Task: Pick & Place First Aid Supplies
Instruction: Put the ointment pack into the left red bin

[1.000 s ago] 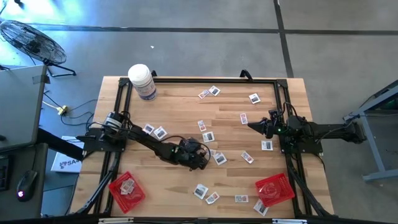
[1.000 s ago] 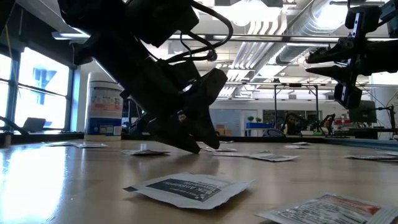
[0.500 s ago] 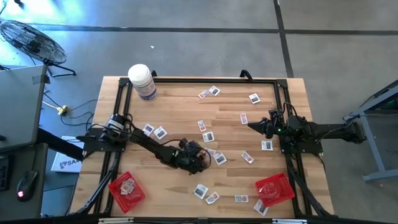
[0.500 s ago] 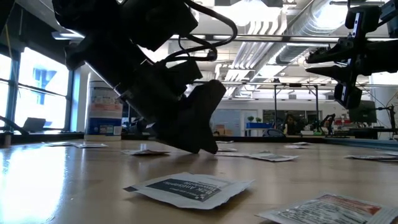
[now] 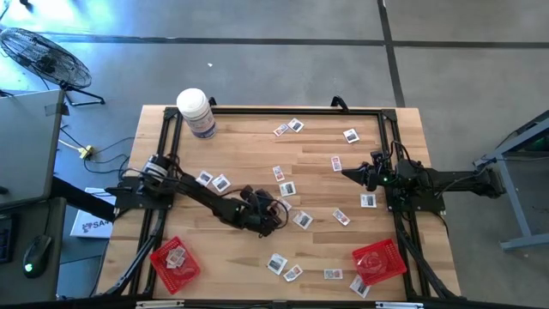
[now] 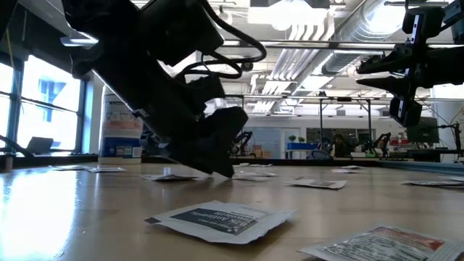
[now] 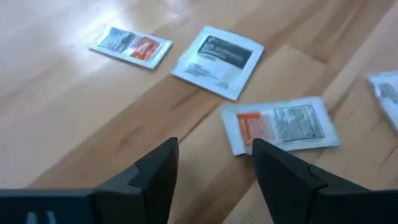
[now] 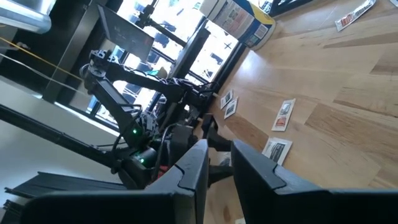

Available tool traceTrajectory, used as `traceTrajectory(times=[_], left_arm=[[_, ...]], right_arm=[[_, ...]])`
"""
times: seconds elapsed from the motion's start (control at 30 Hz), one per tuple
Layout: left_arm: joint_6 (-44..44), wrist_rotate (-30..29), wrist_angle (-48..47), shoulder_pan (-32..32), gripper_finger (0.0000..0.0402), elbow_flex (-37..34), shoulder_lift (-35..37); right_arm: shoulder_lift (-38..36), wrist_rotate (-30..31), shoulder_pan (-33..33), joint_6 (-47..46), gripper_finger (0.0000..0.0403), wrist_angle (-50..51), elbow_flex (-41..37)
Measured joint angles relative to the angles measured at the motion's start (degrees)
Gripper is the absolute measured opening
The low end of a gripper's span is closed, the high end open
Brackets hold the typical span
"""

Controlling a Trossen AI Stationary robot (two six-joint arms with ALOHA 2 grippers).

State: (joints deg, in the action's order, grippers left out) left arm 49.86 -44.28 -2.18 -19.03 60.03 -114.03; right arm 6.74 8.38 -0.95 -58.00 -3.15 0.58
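The packets (image 5: 288, 188) lie scattered across the table (image 5: 249, 154), about sixteen of them in the high view, plus one or two in each tray. Their print is dark grey and red-orange, too small or blurred to read in any view; the nearest packet in the low view (image 6: 221, 220) carries a dark label with white lettering that cannot be made out. The bottle (image 5: 196, 112) stands at the far left corner with a blue and white label, also unreadable.

There are two red trays: the left tray (image 5: 175, 260) and the right tray (image 5: 379, 261), both at the near edge.

The left gripper (image 5: 268, 215) hangs low near the table's middle, its fingers (image 7: 158, 171) spread apart and holding nothing; three packets lie just ahead of it in the left wrist view, one (image 7: 280, 125) touching a fingertip's outline. The right gripper (image 5: 350, 173) hovers high by the right side, fingers (image 8: 193, 168) slightly parted around nothing.
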Motion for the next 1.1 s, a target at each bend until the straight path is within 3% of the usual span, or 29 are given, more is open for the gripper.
traceTrajectory(times=[0.7,1.1], left_arm=[[8.9,0.5,1.4,0.9,0.0198,0.3,-1.0],[8.5,-3.0,2.3,0.6,0.0090,0.4,-4.3]], right_arm=[[0.0,0.0,0.0,0.0,0.0064,0.0,0.0],[0.0,0.0,0.0,0.0,0.0064,0.0,0.0]])
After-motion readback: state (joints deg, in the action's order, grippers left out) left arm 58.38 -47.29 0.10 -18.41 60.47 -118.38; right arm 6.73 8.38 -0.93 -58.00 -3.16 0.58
